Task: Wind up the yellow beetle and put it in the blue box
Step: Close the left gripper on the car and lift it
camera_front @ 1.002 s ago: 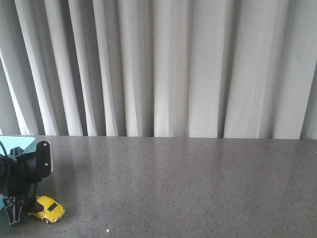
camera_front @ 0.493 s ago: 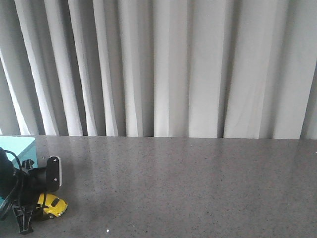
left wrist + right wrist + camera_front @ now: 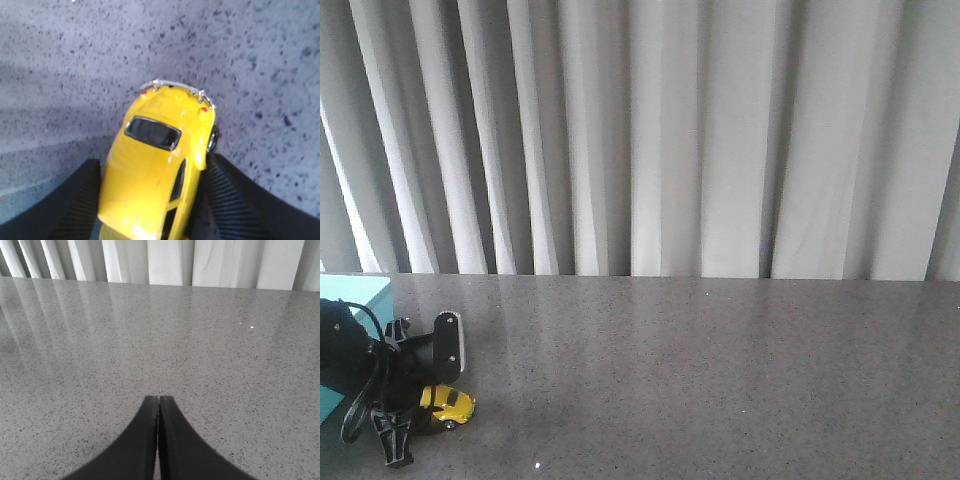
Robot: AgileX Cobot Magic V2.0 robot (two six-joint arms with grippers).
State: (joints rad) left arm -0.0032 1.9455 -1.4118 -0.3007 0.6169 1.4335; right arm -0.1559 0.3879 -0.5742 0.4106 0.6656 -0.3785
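Note:
The yellow beetle (image 3: 155,165) sits between the ribbed black fingers (image 3: 75,205) of my left gripper (image 3: 150,200), which is closing on its sides. The chrome bumper end of the car points away from the wrist. In the front view the beetle (image 3: 448,403) is at the near left, low at the tabletop beside the left gripper (image 3: 420,418). Whether its wheels touch the table I cannot tell. The blue box (image 3: 350,295) stands behind the left arm at the left edge, partly hidden. My right gripper (image 3: 158,400) is shut on nothing above bare table.
The grey speckled tabletop (image 3: 720,380) stretches to the right of the beetle. A white pleated curtain (image 3: 670,140) hangs behind the table's far edge. The black left arm and its cable (image 3: 360,370) fill the near left corner.
My left gripper has moved to the right and down around the yellow beetle. More of the blue box's corner shows behind the arm.

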